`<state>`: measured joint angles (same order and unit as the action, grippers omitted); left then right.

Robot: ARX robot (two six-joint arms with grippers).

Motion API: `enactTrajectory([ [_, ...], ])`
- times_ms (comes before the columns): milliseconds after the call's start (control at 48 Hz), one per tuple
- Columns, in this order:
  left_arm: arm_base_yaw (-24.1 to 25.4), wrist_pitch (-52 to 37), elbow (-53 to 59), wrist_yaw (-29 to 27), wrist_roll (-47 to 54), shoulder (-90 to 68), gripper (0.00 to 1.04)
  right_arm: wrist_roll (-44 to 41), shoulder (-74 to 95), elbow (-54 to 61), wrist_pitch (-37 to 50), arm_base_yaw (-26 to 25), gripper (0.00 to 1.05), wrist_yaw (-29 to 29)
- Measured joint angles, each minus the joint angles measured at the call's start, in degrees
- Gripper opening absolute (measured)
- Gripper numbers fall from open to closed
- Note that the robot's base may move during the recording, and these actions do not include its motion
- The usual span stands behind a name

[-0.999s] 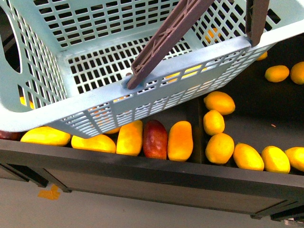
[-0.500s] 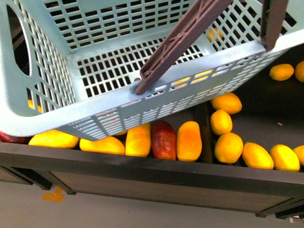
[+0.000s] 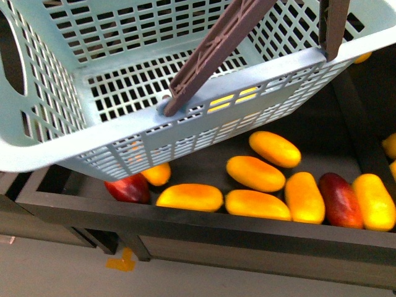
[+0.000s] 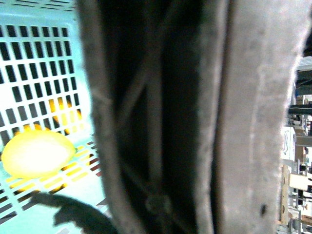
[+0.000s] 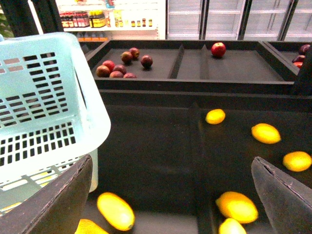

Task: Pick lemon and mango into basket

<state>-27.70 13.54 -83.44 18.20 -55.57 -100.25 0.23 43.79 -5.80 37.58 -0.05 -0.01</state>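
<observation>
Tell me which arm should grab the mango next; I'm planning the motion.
Right. Its end effector hangs open and empty near a mango; the left wrist view is filled by the basket handle, likely held.

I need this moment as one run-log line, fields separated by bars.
basket tilted above tray | one yellow fruit inside | right gripper open, empty | left gripper hidden by handle
</observation>
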Motion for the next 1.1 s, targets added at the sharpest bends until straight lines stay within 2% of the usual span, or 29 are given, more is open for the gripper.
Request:
enactTrajectory([
  [437,1.0,0.0,0.0,-0.7,0.1,-0.2,0.14,0.0,-0.1,0.0,0.0,0.0,0.96,-0.3],
  [479,1.1,0.0,0.0,-1.2,0.3,-0.1,0.14,0.9,0.2,-0.4,-1.4,0.3,0.96,1.1],
  [541,1.1,0.0,-0.1,-1.5,1.0,-0.1,0.14,7.0,2.2,-5.6,-16.1,1.5,0.96,8.8],
  [604,1.0,0.0,-0.1,-1.2,1.2,-0.1,0.14,13.5,5.6,-12.0,-31.0,0.5,0.96,14.9],
  [645,0.9,0.0,-0.1,-0.8,0.9,-0.1,0.14,20.1,8.9,-16.2,-40.7,-1.5,0.96,16.4],
  [687,0.7,0.0,-0.1,-0.3,0.7,-0.1,0.14,22.8,11.1,-17.8,-45.0,-3.2,0.96,16.2],
  [770,0.6,0.0,-0.1,0.1,0.3,-0.1,0.14,30.0,17.8,-19.9,-47.0,-7.5,0.96,13.3],
  [833,0.2,0.0,-0.1,0.3,0.3,-0.1,0.14,35.4,29.8,-23.1,-42.2,-11.5,0.96,12.7],
  [895,0.0,0.0,-0.1,0.5,0.3,-0.1,0.14,38.7,39.1,-26.4,-39.1,-12.7,0.96,12.6],
  [1020,-0.1,0.0,-0.1,0.9,0.0,-0.1,0.14,48.5,56.6,-34.5,-37.4,-12.0,0.96,12.4],
  [1103,0.0,0.0,-0.1,-0.1,0.1,-0.1,0.14,56.9,66.9,-41.5,-39.5,-9.0,0.96,12.4],
])
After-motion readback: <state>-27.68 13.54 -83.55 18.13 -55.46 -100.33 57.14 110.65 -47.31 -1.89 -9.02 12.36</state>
